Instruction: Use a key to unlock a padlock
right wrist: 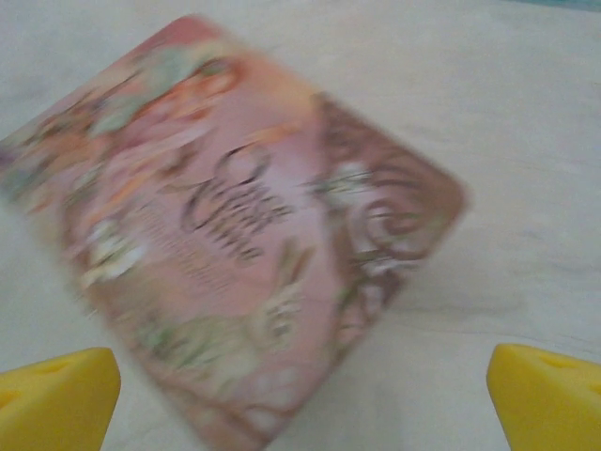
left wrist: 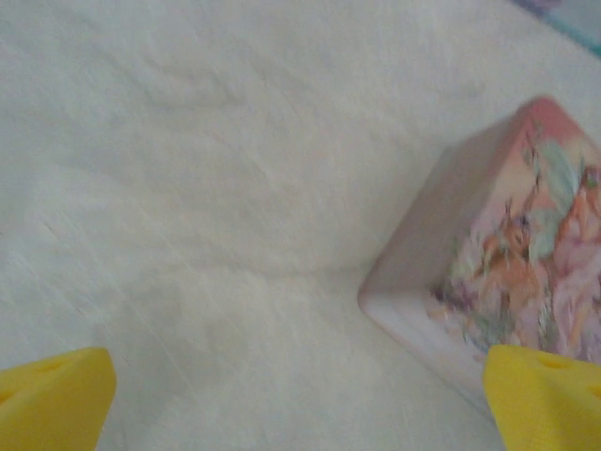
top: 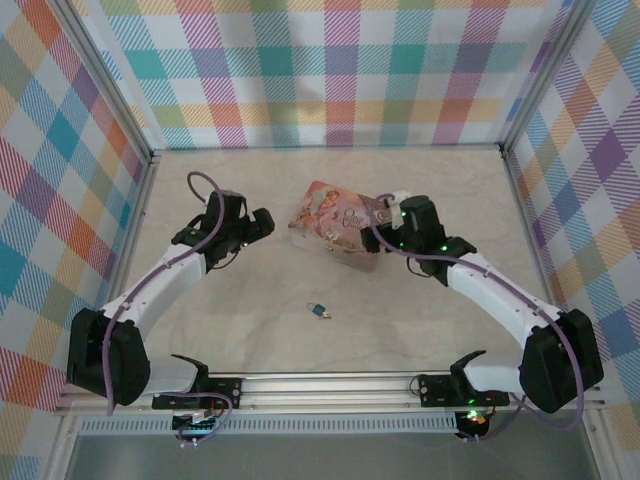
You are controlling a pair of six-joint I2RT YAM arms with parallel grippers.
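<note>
Starting on the left: my left arm reaches in from the near-left corner, and the left gripper [top: 258,224] sits over bare counter [top: 240,330], just left of the pink flower-patterned tin [top: 330,225]. On its wrist cam the left gripper [left wrist: 300,413] is spread wide. The two yellow fingertips [left wrist: 56,399] sit at opposite bottom corners with only counter between them, so it's holding nothing. The tin [left wrist: 526,272] pokes in from the right of that view, one corner right up against the right-hand fingertip. Can't tell if they're actually touching.

In the middle, the padlock [top: 319,311] is a tiny blue speck lying on the counter, nearer to me than the tin. It's well apart from both grippers, roughly between the two arms.

On the right, the right gripper [top: 384,212] is at the tin's right end. Its wrist cam is pretty blurry, but the tin [right wrist: 235,254] lies flat below it, turned at an angle. The right gripper [right wrist: 300,404] is wide too, with its yellow fingertips [right wrist: 545,399] far apart in the bottom corners and nothing clamped between them. Pastel plaid walls [top: 330,70] close in the left, far and right sides.
</note>
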